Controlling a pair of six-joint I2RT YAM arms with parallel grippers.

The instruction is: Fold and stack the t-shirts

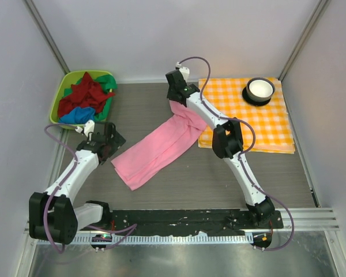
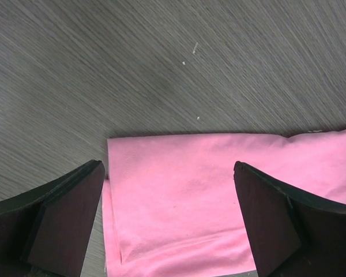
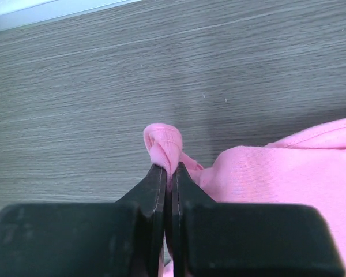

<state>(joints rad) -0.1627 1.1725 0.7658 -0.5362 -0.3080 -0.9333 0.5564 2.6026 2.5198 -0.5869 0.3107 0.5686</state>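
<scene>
The pink t-shirt [image 1: 155,151] is laid on the table [image 1: 219,179] as a long band. It runs from beside the left gripper [image 1: 111,140] up to the right gripper [image 1: 174,98] at the far side. It is judged to be folded lengthwise already, because a straight edge and a neat corner are seen in the left wrist view.

The far end of the shirt is pinched in the right gripper. Its jaws are pressed together on a small bunch of pink cloth, as is shown in the right wrist view. The jaws of the left gripper are spread wide and nothing is held between them; they are placed over the near end of the shirt.

The dark red t-shirt [image 1: 83,95], the green t-shirt [image 1: 108,81] and the blue t-shirt [image 1: 78,115] are heaped, not folded, in the green basket [image 1: 62,92] at the far left corner. No stack is seen anywhere.

The task is therefore judged to be at an early stage. The first shirt is only partly folded and a cross fold is probably needed. Three shirts are left to be taken out, folded and stacked.
</scene>
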